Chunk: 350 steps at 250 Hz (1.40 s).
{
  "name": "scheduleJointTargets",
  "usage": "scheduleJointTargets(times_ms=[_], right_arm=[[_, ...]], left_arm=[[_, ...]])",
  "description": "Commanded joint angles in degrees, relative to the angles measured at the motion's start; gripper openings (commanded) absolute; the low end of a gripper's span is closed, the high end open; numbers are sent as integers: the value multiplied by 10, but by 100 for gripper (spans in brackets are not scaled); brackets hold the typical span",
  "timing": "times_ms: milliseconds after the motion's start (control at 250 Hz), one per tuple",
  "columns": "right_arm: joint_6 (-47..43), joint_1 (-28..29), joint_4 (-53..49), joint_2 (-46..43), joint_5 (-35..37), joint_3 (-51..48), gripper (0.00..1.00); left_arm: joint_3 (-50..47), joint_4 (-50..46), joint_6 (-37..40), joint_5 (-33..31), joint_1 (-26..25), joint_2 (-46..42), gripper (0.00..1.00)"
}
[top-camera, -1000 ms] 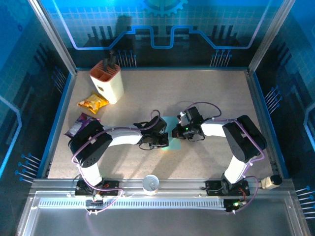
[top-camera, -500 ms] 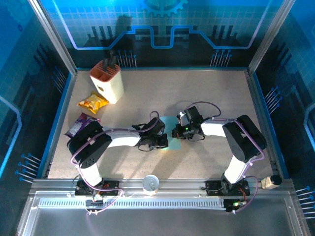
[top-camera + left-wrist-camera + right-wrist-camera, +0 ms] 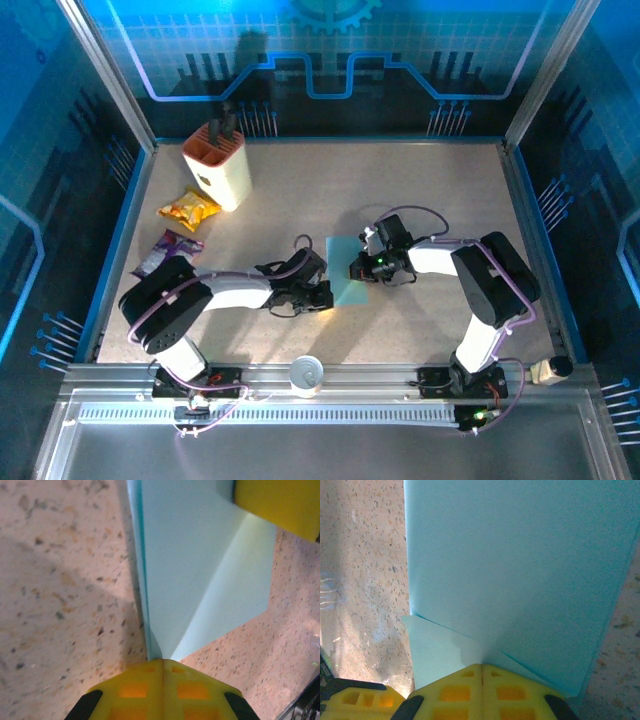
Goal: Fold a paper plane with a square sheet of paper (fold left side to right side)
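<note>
nearer and right of the knife block (image 3: 218, 166), the thin, limp square sheet of paper (image 3: 347, 272) is lying partly folded. the left tool (image 3: 162, 665) and right tool (image 3: 482, 669) are touching it, fully closed; pinching a corner is looking safest.

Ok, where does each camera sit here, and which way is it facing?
Top external: above and behind, looking down on the speckled table; both arms show.
Left wrist: on the left arm, facing past its shut yellow left claw onto the folded light-blue paper sheet.
Right wrist: likewise, past the shut right claw.
All share the sheet.
</note>
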Motion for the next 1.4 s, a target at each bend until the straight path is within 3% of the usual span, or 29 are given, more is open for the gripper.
scheduleJointTargets(times_ms=[0,60,96,200,252,416,619,903,1395], right_arm=[[-10,-19,-41,3,53,-12,0],[-4,-19,-24,-15,28,-15,0],[1,-19,-14,-28,14,-16,4],[10,-18,-2,-72,-4,-19,26],[11,-21,-12,-94,-5,-17,36],[6,-33,-42,-160,9,-24,67],[-3,-44,-68,-222,23,-47,100],[-2,-64,-79,-279,-4,-87,99],[-14,-71,-95,-288,-7,-101,99]], left_arm=[[-26,-59,-12,5,1,-22,1],[-31,-46,-15,12,11,-39,5],[-34,-38,-17,14,18,-51,13],[-43,-20,-15,24,51,-85,38],[-46,-14,-10,27,70,-98,45],[-31,2,16,53,117,-96,52],[18,21,47,83,122,-42,52],[76,52,54,103,122,47,50],[132,56,50,109,122,115,29]])
